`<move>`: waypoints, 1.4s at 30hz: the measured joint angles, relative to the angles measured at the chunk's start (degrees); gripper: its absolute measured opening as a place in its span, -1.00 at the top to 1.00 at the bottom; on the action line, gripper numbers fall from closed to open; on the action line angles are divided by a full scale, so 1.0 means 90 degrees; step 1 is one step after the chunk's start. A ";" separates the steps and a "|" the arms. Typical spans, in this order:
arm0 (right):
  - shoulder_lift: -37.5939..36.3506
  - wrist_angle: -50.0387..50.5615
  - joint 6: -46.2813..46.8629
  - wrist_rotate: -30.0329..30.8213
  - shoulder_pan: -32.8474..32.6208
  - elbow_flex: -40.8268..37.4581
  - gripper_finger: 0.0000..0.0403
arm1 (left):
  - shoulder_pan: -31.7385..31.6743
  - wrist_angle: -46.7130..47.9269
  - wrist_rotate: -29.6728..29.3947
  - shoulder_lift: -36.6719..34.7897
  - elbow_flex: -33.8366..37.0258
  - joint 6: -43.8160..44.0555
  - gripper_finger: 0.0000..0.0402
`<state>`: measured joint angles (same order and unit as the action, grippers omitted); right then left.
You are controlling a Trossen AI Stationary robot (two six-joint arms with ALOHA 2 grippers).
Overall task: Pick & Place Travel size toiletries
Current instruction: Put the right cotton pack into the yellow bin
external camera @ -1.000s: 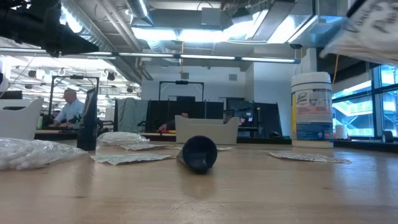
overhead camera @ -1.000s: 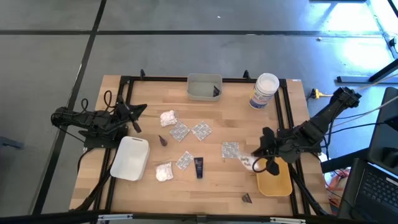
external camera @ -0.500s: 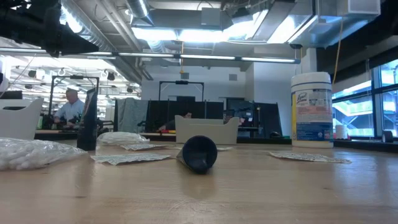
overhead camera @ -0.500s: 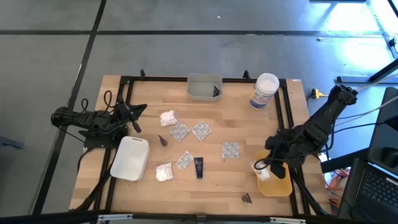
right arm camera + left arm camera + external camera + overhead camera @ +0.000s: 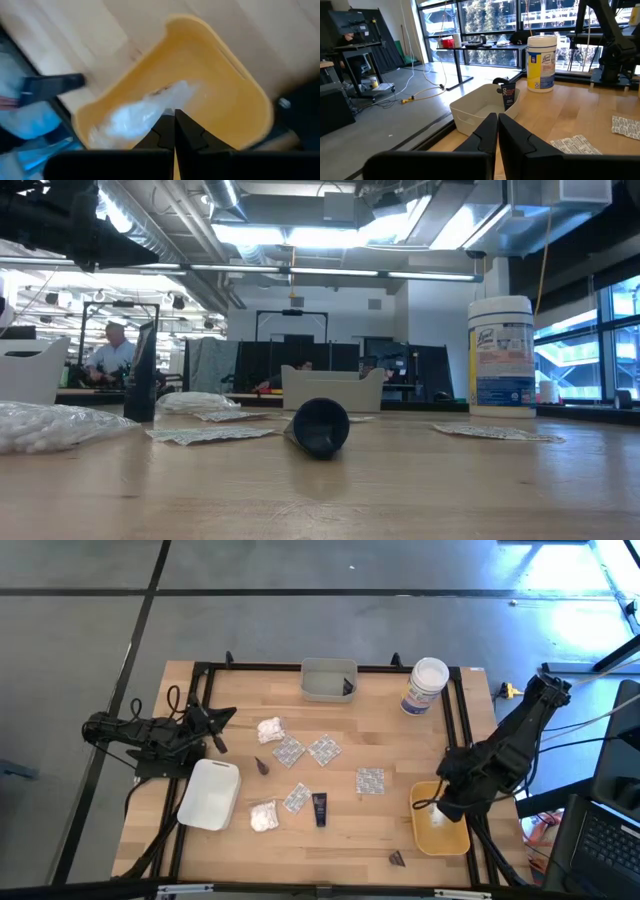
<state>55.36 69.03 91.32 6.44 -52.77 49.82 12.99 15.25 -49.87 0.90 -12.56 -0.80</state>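
A white puffy bundle is being pinched in the closed right pincer above the yellow tray. The left pincer is being kept shut beyond the white tray, away from the yellow tray.

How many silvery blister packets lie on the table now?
4. Two lie side by side mid-table, one nearer the front beside the dark tube, one toward the yellow tray. The right arm may hide others.
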 joint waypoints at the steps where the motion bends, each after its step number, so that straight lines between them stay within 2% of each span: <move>1: 0.0050 0.0087 0.0031 -0.0067 0.0000 0.0000 1.00 | 0.0000 0.0000 0.0002 -0.0002 -0.0002 0.0000 0.94; 17: 0.0948 0.0404 0.0113 -0.0660 0.0000 0.0000 1.00 | 0.0001 0.0000 0.0002 0.0000 -0.0002 0.0000 0.95; 32: 0.1580 0.0199 -0.0410 -0.0598 -0.0019 -0.0005 1.00 | 0.0001 0.0000 0.0001 0.0000 -0.0001 0.0000 0.95; 42: 0.1854 0.0169 -0.0533 -0.0644 -0.0019 -0.0172 0.91 | 0.0000 0.0000 0.0000 -0.0002 -0.0001 0.0000 0.95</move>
<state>72.05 70.55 86.52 0.64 -52.95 48.27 12.99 15.25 -49.87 0.89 -12.56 -0.80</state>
